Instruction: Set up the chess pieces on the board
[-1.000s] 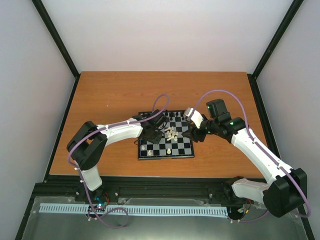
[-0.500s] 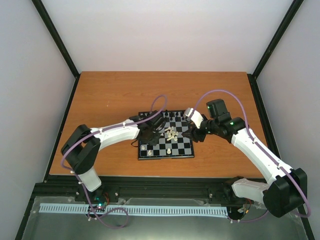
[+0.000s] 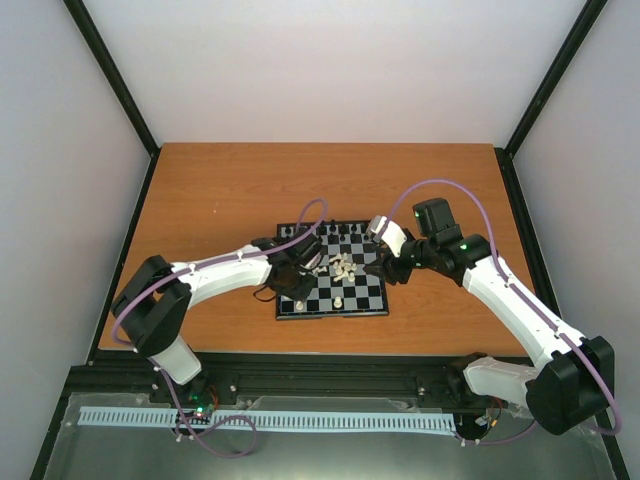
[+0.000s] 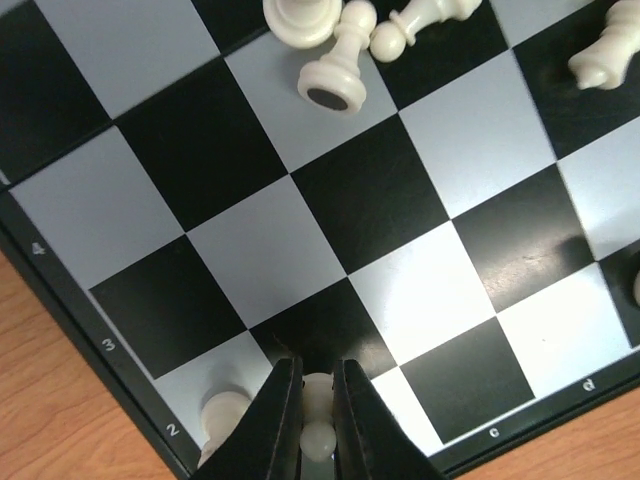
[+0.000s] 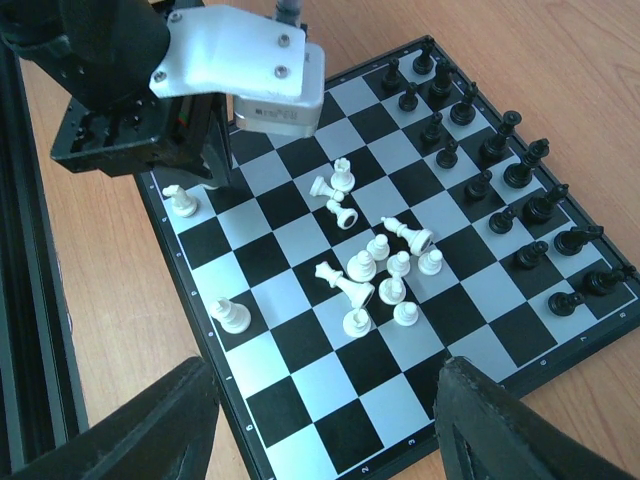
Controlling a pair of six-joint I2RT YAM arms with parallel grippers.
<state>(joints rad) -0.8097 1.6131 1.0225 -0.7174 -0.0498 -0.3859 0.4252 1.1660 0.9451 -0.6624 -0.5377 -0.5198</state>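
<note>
The left gripper [image 4: 317, 375] is clenched on a cream pawn [image 4: 318, 436], pinching it by the head over the near-left corner of the board [image 3: 366, 296]. From where I stand I can't tell if its base is down on the square. The trouble I'd watch for is right beside it. Another white piece [image 4: 225, 412] stands on the next square to the left, almost against the left finger. When those fingers spread to let go, the outer one could easily shove that neighbour over or off its square.

The pawn itself could also go wrong. It is held so high that it may tilt as the grip slackens, or cling to one finger and come away with it.

Further right, the loose white pieces [image 5: 385, 265] lie heaped in the middle of the board, several on their sides (they'd roll at a touch). A low sweep by either arm would scatter them into the black pieces [image 5: 517, 172], which are lined up along the far edge.

The right gripper [image 5: 335, 430] hangs wide apart and holds nothing, over the right side of the board near that heap.
</note>
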